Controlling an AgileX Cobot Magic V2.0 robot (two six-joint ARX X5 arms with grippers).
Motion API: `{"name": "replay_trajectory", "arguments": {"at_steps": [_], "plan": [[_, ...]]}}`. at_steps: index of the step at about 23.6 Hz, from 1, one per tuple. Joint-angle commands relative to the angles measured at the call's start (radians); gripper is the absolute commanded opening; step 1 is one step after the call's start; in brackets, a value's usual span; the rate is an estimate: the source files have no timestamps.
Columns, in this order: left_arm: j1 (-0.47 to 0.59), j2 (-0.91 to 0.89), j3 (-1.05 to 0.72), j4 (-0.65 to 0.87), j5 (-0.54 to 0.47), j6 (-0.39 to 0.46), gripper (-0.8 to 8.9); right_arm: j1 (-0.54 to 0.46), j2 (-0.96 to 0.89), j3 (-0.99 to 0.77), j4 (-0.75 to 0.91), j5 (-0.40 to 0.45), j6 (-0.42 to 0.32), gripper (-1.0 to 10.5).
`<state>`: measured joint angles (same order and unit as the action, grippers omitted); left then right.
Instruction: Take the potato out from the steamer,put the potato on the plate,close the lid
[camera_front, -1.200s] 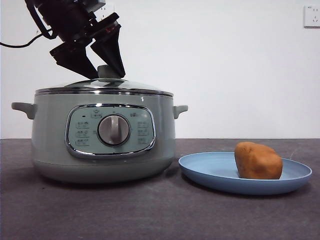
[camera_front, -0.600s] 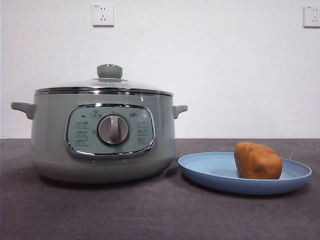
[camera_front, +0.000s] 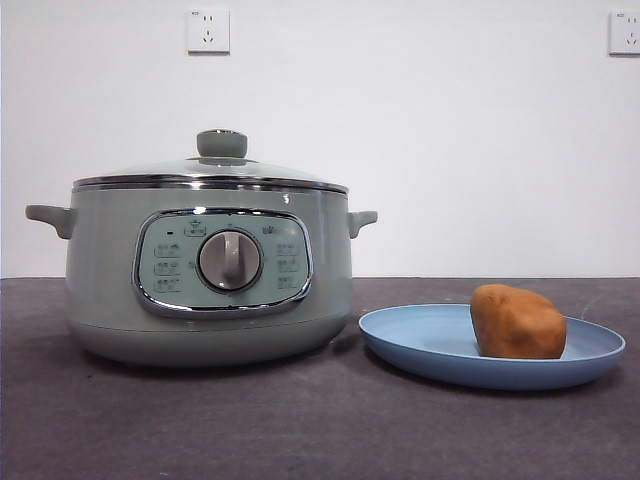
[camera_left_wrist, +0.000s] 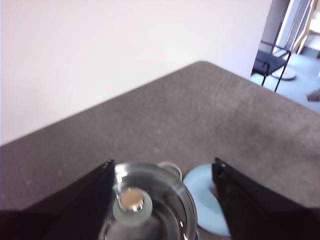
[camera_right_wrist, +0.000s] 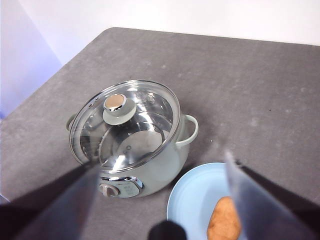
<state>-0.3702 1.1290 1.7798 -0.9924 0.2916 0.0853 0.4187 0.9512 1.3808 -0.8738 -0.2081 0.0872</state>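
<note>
The pale-green steamer (camera_front: 208, 270) stands on the left of the table with the glass lid (camera_front: 210, 170) seated on its chrome rim. To its right the orange-brown potato (camera_front: 518, 322) lies on the light-blue plate (camera_front: 420, 345). No gripper shows in the front view. My left gripper (camera_left_wrist: 162, 164) hangs open high above the lid's knob (camera_left_wrist: 132, 202), holding nothing. My right gripper (camera_right_wrist: 159, 161) is also open and empty, high over the steamer (camera_right_wrist: 150, 172), the plate (camera_right_wrist: 192, 202) and the potato (camera_right_wrist: 224, 221).
The dark grey table (camera_front: 320, 430) runs to a white wall with two sockets (camera_front: 208, 30). The left wrist view shows the table's far rounded corner (camera_left_wrist: 202, 65) and a chair (camera_left_wrist: 272, 62) beyond it.
One second ago an open gripper stood around the lid's knob in the front view. It has since risen out of that view. Steamer, lid, plate and potato have not moved.
</note>
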Motion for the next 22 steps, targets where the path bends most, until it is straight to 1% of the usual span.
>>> {"name": "replay_trajectory", "arguments": {"at_steps": [1,3,22], "plan": [[-0.001,0.006,-0.004,-0.04,0.002,0.031,-0.12,0.001,-0.001,0.005,0.005,-0.002,-0.05,0.0],[-0.001,0.006,-0.004,-0.064,0.0,0.047,-0.08,0.001,-0.001,0.005,0.005,-0.003,-0.052,-0.1],[-0.001,0.012,-0.004,-0.109,-0.002,0.046,-0.04,0.001,0.0,0.005,0.026,0.005,-0.051,0.0]]}}
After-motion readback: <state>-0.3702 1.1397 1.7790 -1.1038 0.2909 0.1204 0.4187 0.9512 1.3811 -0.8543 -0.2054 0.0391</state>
